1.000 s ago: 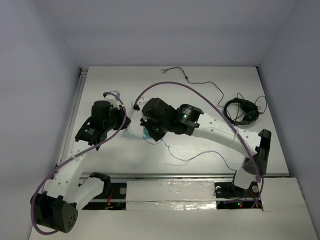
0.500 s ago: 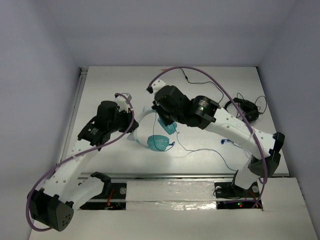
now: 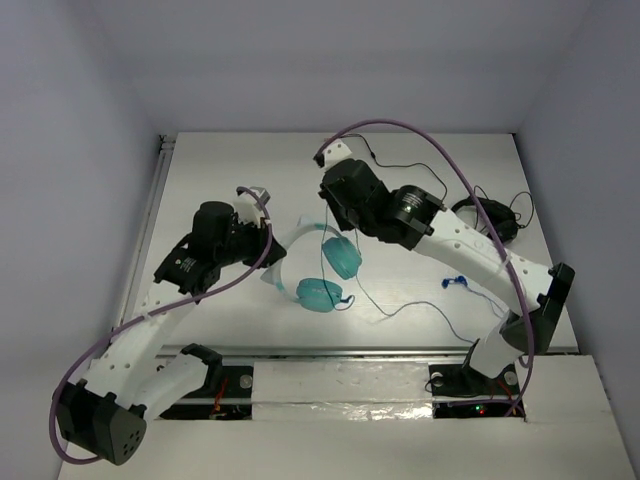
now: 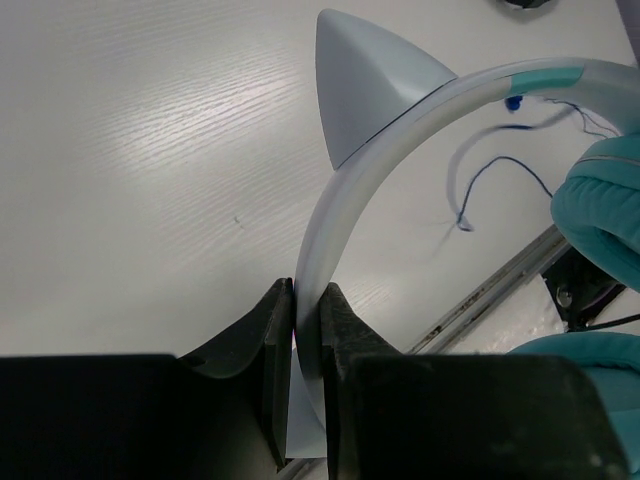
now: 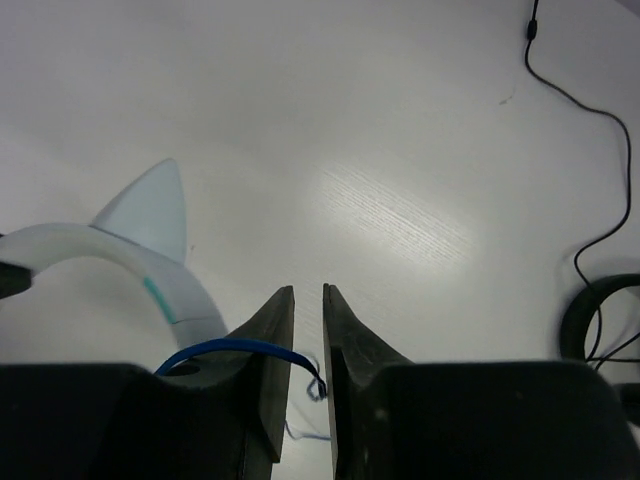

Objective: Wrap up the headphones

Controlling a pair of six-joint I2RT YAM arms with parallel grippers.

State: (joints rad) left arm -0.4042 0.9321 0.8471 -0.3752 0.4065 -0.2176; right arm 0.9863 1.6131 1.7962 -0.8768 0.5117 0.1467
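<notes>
Bright, cool, even light falls from above, and shadows are soft. The bench (image 4: 150, 150) shows a glare patch in both wrist views. The left gripper (image 4: 308, 288) and right gripper (image 5: 308, 290) read as dark, near-featureless shapes.

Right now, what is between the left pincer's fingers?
The headphones, pinched by their pale headband; the left wrist view shows it.

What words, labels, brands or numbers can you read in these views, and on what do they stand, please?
None is readable. The headphones bear no visible print; the black headphones are too small to tell; the left arm and right arm show no legible marking.
</notes>
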